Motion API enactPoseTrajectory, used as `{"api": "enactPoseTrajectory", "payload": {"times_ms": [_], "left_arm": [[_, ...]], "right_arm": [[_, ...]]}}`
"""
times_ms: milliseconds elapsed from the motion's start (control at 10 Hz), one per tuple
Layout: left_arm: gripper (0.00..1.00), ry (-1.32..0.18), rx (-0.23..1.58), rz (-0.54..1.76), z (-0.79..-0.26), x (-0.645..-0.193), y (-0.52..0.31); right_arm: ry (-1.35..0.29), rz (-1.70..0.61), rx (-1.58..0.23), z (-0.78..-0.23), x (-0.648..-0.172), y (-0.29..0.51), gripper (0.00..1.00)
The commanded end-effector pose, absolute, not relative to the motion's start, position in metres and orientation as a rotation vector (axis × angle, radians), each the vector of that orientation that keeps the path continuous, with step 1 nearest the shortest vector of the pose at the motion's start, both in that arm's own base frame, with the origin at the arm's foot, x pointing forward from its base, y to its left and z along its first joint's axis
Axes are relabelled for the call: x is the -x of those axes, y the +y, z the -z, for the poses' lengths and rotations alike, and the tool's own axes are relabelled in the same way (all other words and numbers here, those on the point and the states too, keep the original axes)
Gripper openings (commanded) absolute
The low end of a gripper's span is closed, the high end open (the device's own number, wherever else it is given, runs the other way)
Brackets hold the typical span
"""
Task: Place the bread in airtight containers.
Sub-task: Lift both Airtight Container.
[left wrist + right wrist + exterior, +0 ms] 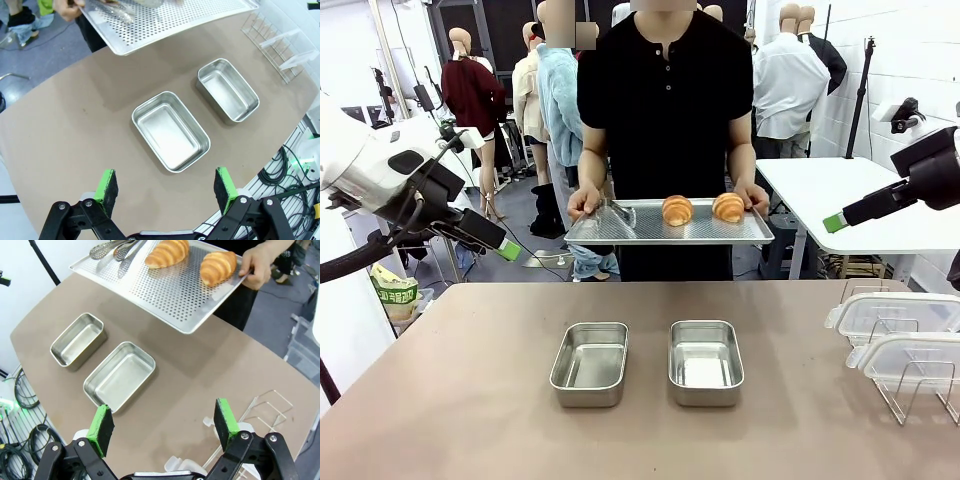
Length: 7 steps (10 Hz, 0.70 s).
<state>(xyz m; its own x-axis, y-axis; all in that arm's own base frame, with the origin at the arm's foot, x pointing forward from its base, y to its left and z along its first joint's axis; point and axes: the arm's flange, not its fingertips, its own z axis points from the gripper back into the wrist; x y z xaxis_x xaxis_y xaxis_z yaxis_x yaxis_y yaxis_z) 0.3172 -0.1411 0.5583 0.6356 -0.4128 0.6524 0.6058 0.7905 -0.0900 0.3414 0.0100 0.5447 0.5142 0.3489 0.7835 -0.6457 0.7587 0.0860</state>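
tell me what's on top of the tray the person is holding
A croissant, a second croissant and metal tongs lie on the perforated tray. The person's hand covers part of its rim, hiding that spot.

The white left arm (pixel 375 170) is held high at the left side, its black two-finger jaws slanting down toward the middle. They stand wide apart, the green pads (pixel 106 186) with nothing between them. The right arm (pixel 932 168) hangs high at the right side, jaws slanting down toward the middle, likewise spread wide and empty, their green pads (pixel 100 428) well apart.
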Motion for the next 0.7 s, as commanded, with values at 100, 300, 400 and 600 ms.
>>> {"api": "enactPoseTrajectory", "payload": {"times_ms": [100,300,400,600], "left_arm": [[1.0,-0.655,0.323,0.592,-0.558,-0.318,-0.14],[1.0,-0.658,0.316,0.593,-0.558,-0.317,-0.141],[1.0,-0.655,0.313,0.565,-0.547,-0.328,-0.157],[1.0,-0.637,0.367,0.419,-0.523,-0.356,-0.182]], "right_arm": [[-0.835,-0.624,-0.399,-0.544,-0.342,0.011,1.0],[-0.835,-0.616,-0.394,-0.545,-0.341,0.01,1.0],[-0.774,-0.507,-0.358,-0.554,-0.348,0.03,1.0],[-0.679,-0.465,-0.362,-0.559,-0.368,0.072,1.0]]}}
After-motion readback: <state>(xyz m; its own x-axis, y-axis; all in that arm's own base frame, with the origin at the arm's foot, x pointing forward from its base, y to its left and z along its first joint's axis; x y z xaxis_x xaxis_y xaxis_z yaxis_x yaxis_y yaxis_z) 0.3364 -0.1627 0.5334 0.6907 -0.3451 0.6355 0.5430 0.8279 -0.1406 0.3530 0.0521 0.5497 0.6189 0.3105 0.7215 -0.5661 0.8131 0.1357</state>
